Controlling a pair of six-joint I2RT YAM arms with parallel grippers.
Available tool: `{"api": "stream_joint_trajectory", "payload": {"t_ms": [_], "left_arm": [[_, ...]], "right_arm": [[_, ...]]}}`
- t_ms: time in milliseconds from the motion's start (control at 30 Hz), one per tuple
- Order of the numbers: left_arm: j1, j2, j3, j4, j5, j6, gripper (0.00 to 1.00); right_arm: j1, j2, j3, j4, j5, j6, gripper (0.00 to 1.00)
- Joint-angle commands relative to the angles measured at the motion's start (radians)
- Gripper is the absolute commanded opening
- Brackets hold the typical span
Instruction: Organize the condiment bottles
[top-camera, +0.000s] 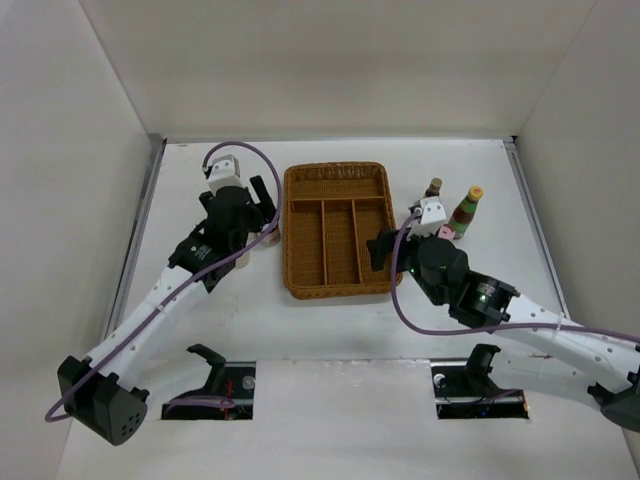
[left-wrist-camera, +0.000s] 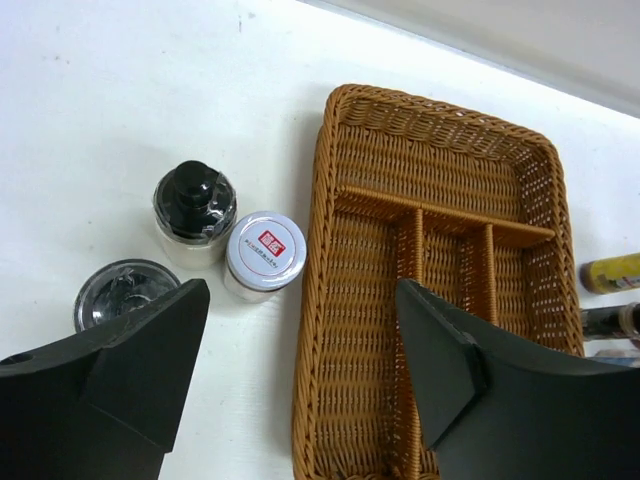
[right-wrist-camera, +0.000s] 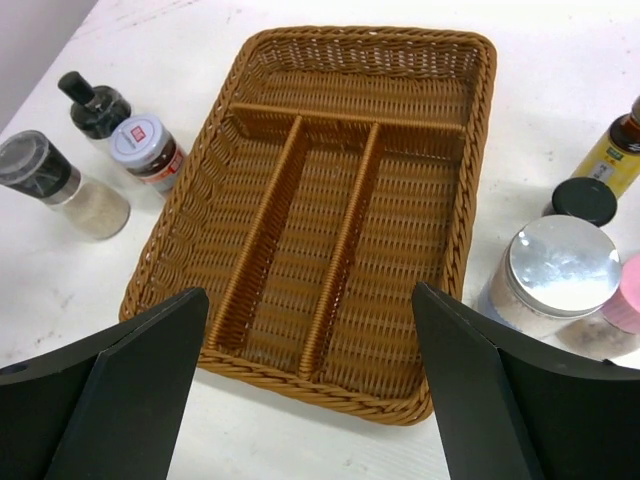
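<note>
1. White table (top-camera: 330, 330). All the items below stand on it or hang above it.
2. Brown wicker tray (right-wrist-camera: 470, 160), rectangular, with one cross compartment at the far end and three long ones. It is the landmark for every entry; all the bottles stand outside it.
3. Left gripper (left-wrist-camera: 300, 292): black fingers spread, nothing between them, above the jars just left of the tray.
4. Right gripper (right-wrist-camera: 310, 295): fingers spread wide, gripping nothing, above the tray's right side.
5. Silver-lidded clear jar (right-wrist-camera: 560, 268): upright, just right of the middle of the tray's right rim.
6. Pink-lidded jar (right-wrist-camera: 628, 290): beside the silver-lidded jar, farther from the tray.
7. Dark-topped clear grinder jar (right-wrist-camera: 45, 175): upright, left of the tray, the farthest out of the left group.
8. Grey-lidded jar with red label (left-wrist-camera: 265, 255): just beside the tray's left rim.
9. Black-capped dark bottle (left-wrist-camera: 194, 205): close against the grey-lidded jar on its outer side.
10. Green-red bottle with yellow cap (top-camera: 465, 210): right of the tray, upright.
11. Yellow-labelled slim bottle (right-wrist-camera: 615, 150): right of the tray, towards its far end.
12. Small black-lidded bottle (right-wrist-camera: 585, 200): near the tray's right rim.
</note>
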Motion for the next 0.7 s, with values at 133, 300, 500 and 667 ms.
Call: {"api": "stream_joint_trajectory", "payload": {"t_ms": [133,300,500,667], "left_arm": [[0.037,-0.056,0.039,-0.031,0.003,0.013,0.76],[0.084,-0.109,0.016,-0.098,-0.048,0.016,0.74],[0.176,-0.134,-0.001,-0.205,-0.074,0.018,0.66],[0.192,-0.064,-0.006,-0.229,-0.065,0.012,0.72]], "right_arm": [[-0.005,0.015,-0.022,0.120,-0.048,-0.039,0.88],[-0.022,0.034,-0.030,0.148,-0.083,-0.041,0.37],[-0.027,0.078,-0.031,0.157,-0.101,-0.038,0.19],[-0.027,0.086,-0.067,0.220,-0.115,-0.047,0.65]]}}
